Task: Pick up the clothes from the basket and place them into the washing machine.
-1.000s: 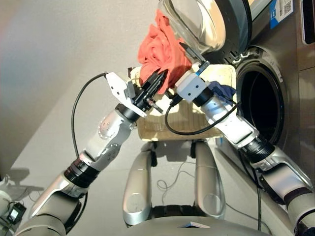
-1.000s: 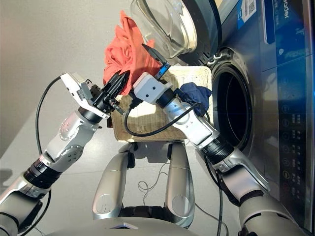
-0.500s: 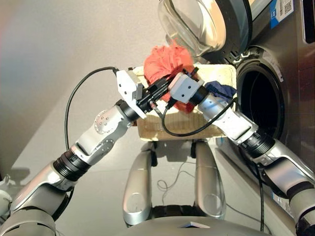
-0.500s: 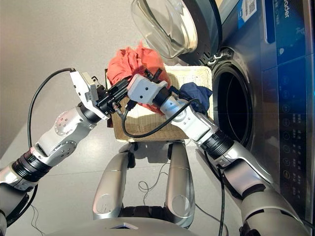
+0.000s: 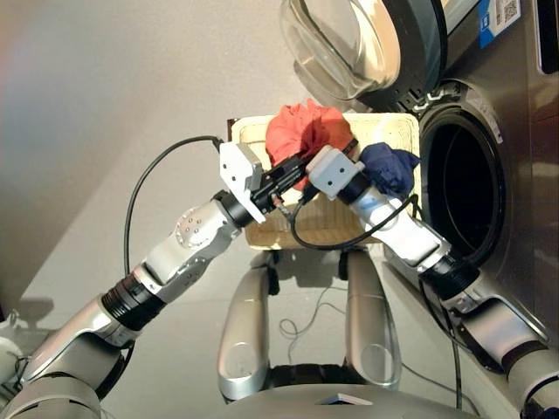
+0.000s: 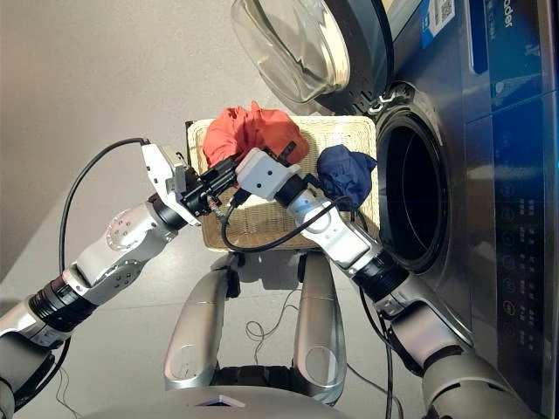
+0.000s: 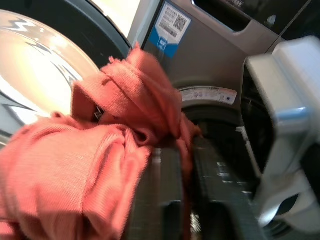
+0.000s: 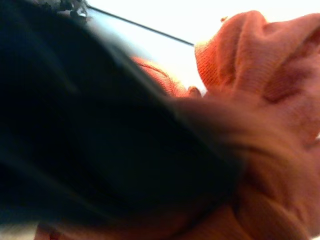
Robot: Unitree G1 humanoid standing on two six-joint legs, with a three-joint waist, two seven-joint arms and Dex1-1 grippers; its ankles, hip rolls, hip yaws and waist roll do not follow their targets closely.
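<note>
An orange-red bundle of clothes [image 5: 304, 127] hangs low over the far left part of the cream wicker basket [image 5: 403, 131]; whether it touches the basket I cannot tell. My left gripper [image 5: 291, 171] is shut on its lower edge, and in the left wrist view a strand of the orange-red cloth [image 7: 100, 150] is pinched between the two fingers [image 7: 160, 195]. My right gripper [image 5: 347, 150] presses into the same bundle from the right; the orange-red cloth [image 8: 270, 125] fills the right side of its wrist view. A dark blue bundle [image 5: 389, 168] lies in the basket's right end. The washing machine [image 5: 463, 188] stands open at right.
The round glass door [image 5: 342, 42] is swung open and hangs above the basket's far side, close over the orange-red bundle. Black cables loop from both wrists in front of the basket. Grey floor lies to the left.
Both arms have come down and back, bringing the orange-red cloth from up beside the glass door to just over the basket, where it now sits bunched. The dark blue bundle has not moved.
</note>
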